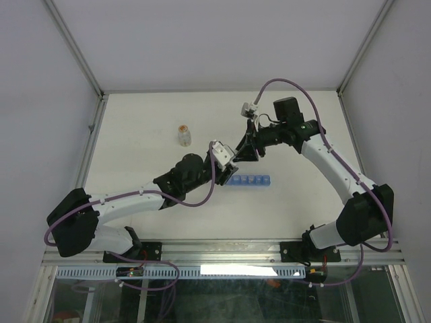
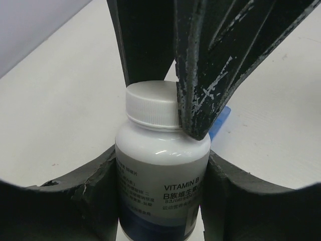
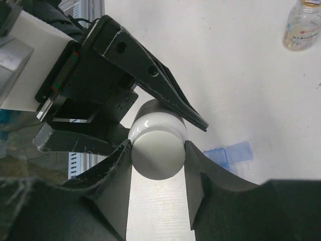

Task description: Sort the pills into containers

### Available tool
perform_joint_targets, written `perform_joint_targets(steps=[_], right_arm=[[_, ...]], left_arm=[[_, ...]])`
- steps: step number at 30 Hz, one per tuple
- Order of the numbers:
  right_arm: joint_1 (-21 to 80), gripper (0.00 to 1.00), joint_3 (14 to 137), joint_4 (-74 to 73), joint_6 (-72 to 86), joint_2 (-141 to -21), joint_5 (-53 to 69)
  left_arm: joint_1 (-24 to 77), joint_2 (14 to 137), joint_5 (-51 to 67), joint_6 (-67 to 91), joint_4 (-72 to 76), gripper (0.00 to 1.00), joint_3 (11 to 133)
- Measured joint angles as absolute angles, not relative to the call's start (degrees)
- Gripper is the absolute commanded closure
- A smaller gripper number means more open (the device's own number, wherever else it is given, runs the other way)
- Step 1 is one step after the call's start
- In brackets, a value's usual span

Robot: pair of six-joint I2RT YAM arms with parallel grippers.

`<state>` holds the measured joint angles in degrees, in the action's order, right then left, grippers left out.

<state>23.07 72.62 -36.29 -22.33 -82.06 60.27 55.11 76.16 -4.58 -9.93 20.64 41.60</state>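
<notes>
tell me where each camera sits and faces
Top external: above, behind the bases, looking down at the white table; left arm, right arm show.
Left wrist: on its arm, faces the white plastic vitamin bottle between its fingers.
Right wrist: on its arm, looks down on the bottle's cap between its fingers.
Both wrist views share the bottle.

Occluded, cropped and unresolved items, three views.
Left wrist: bottle (image 2: 163, 170) base cut by bottom edge, small label print unreadable; strip (image 2: 223, 120) only a blue corner behind a right finger (image 2: 200, 85). Right wrist: vial (image 3: 302, 25) cropped at upper right corner; strip mostly behind the lower-right finger. Top view: bottle hidden under the left gripper (image 1: 234, 163) at centre; strip's left end covered; vial contents too small to tell.
</notes>
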Motion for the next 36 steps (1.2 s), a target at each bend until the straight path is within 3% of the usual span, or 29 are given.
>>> perform_joint_targets(steps=[7,14,16,17,18,19,20,30,36], right_arm=[[24.7,1.0,73.7,-44.4,-36.2,-82.1,61.3],[26.8,0.98,73.3,-53.3,-65.3,-81.5,63.4],[27.0,0.74,73.3,-54.6,-69.6,-81.2,63.9],[27.0,0.53,73.2,-55.2,-71.0,-81.1,64.3],[27.0,0.22,73.2,-55.5,-71.8,-81.1,64.8],[27.0,0.04,73.0,-55.7,-72.0,-81.0,65.2],[27.0,0.01,72.9,-56.1,-71.7,-80.9,65.1],[23.2,0.01,72.0,-55.0,-52.3,-79.1,62.1],[22.6,0.14,68.4,-48.8,-33.1,-76.8,61.2]], left_arm=[[53.4,73.3,4.0,-9.9,18.8,1.0,39.3],[47.1,70.9,23.9,-9.4,18.7,1.0,36.6],[46.5,70.8,26.2,-9.1,18.7,1.0,36.6],[46.3,70.8,27.2,-8.8,18.8,1.0,36.5],[46.2,70.8,27.7,-8.4,19.0,1.0,36.4],[46.1,70.7,28.4,-8.1,19.5,1.0,36.1],[46.0,70.7,28.7,-8.1,19.5,1.0,35.9],[45.7,70.0,29.0,-7.1,17.9,1.0,32.5],[47.0,70.4,26.7,-6.1,18.0,1.0,32.5]])
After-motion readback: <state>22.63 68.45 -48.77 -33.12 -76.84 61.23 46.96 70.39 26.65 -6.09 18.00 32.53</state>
